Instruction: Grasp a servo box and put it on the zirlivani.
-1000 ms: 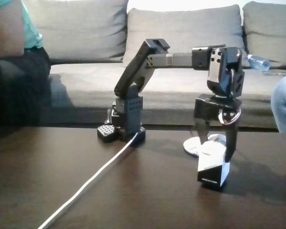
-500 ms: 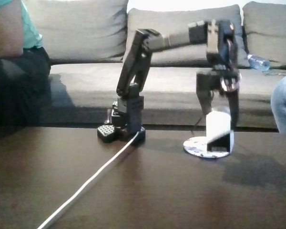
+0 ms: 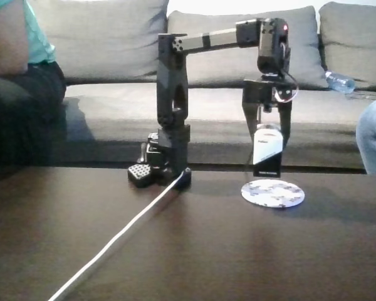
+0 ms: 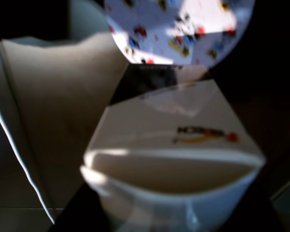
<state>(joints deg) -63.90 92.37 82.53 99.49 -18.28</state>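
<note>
Above round speckled zirlivani [image 3: 272, 193], cardboard servo box [image 3: 267, 152]

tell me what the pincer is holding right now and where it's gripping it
The pincer holds the servo box by its upper white end, lifted clear of the table above the zirlivani, black part hanging down.

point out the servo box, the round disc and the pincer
small white-and-black cardboard servo box [image 3: 267, 153], fixed view, white upper face
flat round white speckled disc [image 3: 273, 193], fixed view, top centre
black pincer [image 3: 266, 133], fixed view, between fingertips
</note>
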